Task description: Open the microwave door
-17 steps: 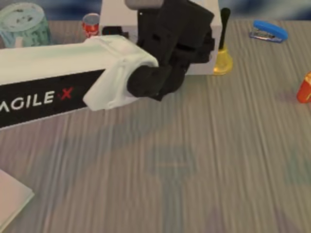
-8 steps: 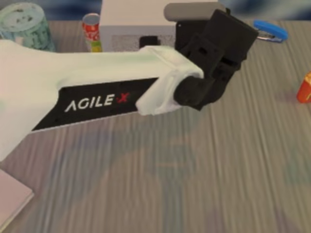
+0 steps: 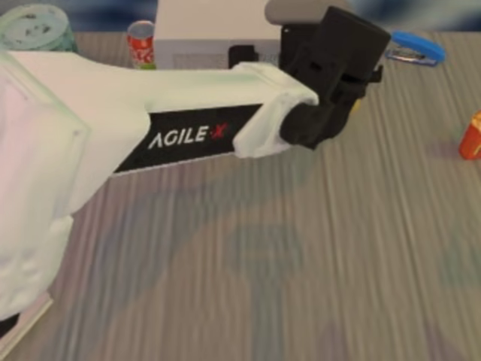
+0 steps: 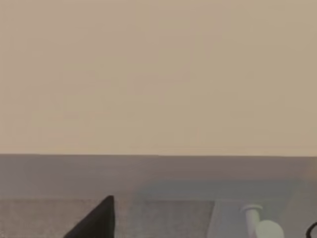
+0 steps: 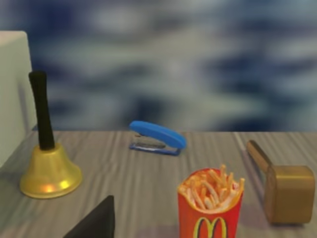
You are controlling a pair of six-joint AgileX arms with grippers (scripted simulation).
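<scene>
Wood-grain table (image 3: 301, 263), fries carton (image 5: 210, 206) full, left arm (image 3: 188, 128) over microwave (image 3: 210, 30)

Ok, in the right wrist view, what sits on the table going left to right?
Microwave → gold bell → blue stapler → carton of fries → wooden mallet.
</scene>
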